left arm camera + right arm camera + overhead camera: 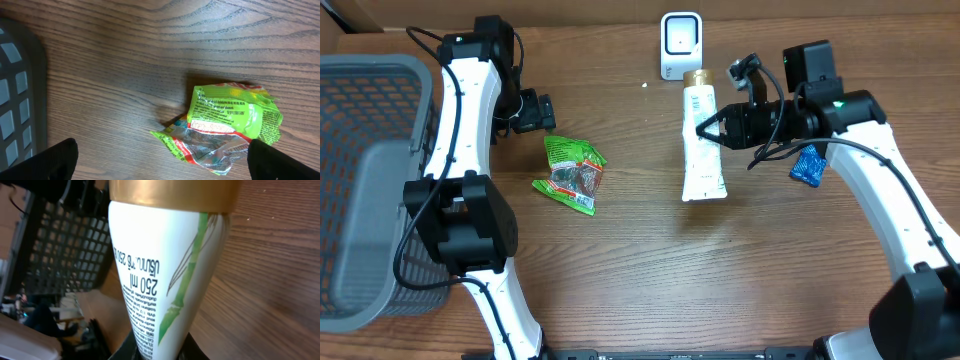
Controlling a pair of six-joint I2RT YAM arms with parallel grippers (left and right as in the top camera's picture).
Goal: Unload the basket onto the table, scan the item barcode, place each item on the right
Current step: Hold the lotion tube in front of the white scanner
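My right gripper (703, 128) pinches the smooth white tube (703, 165) (gold cap (697, 77)) above the wood-grain worktop (650, 260); my left gripper (548, 113) gapes near a crinkly green packet (572, 172).

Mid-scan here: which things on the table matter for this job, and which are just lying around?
In the job: white tube, gripped by the right gripper; white scanner.
Lying about: green snack packet; blue packet; grey basket.
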